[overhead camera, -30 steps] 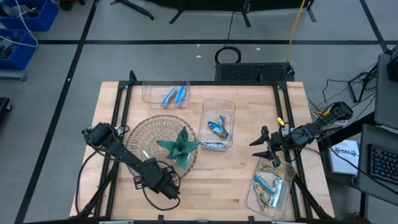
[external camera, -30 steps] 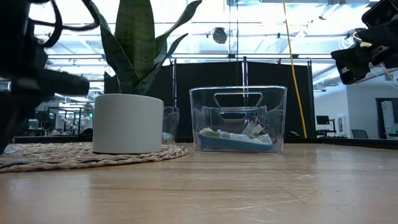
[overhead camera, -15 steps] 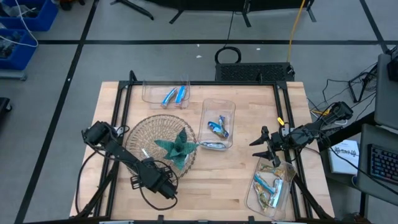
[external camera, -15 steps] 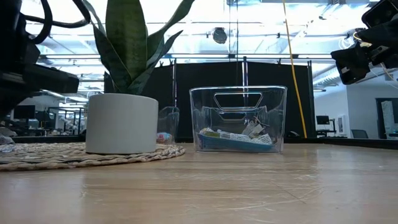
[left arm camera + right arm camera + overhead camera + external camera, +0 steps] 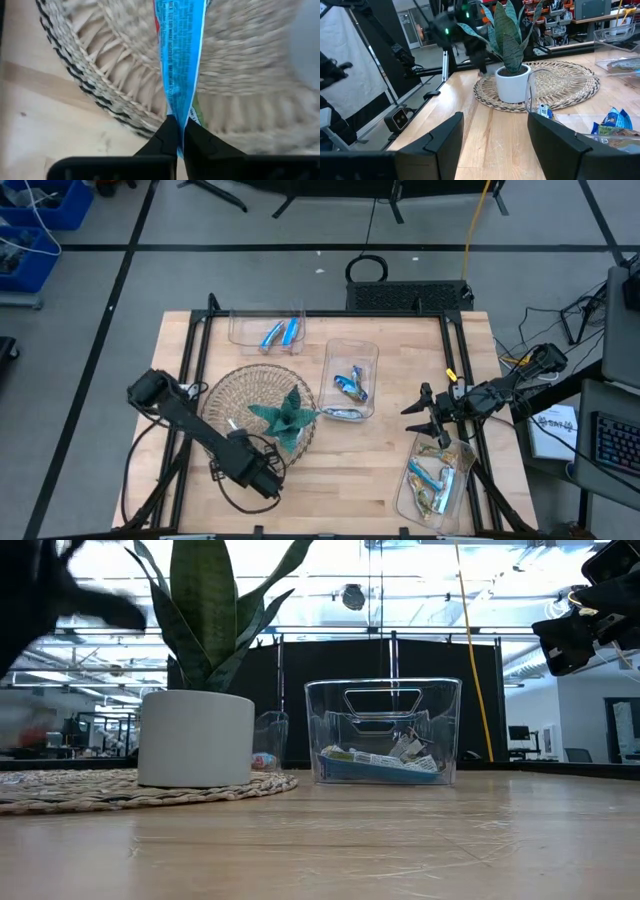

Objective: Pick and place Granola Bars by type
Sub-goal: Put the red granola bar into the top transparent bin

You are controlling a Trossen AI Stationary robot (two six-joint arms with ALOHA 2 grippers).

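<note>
A blue wrapped granola bar (image 5: 180, 60) stretches over the woven mat (image 5: 240, 395), with my left gripper (image 5: 178, 131) shut on its near end at the mat's near-left rim (image 5: 232, 440). The mat carries a teal plant in a white pot (image 5: 195, 740). More bars lie in three clear bins: far (image 5: 268, 330), middle (image 5: 350, 380) and near right (image 5: 435, 480). My right gripper (image 5: 495, 135) hangs open above the table's right side (image 5: 428, 415), touching nothing. My left gripper pinches the bar's near end (image 5: 176, 114) between its two fingertips. The fingers lie along the bar, and it runs away from them over the mat. Whether its far end rests on the mat I cannot tell.
The potted plant (image 5: 287, 415) stands close to the held bar, toward the table's right. The middle bin (image 5: 382, 730) sits just right of the mat. Bare wood lies along the near edge (image 5: 340, 480). Black frame rails run along both table sides.
My left gripper has risen a little over the mat's rim and has shut on the bar's end. In the low view it now blurs higher up. The right arm has kept still.
</note>
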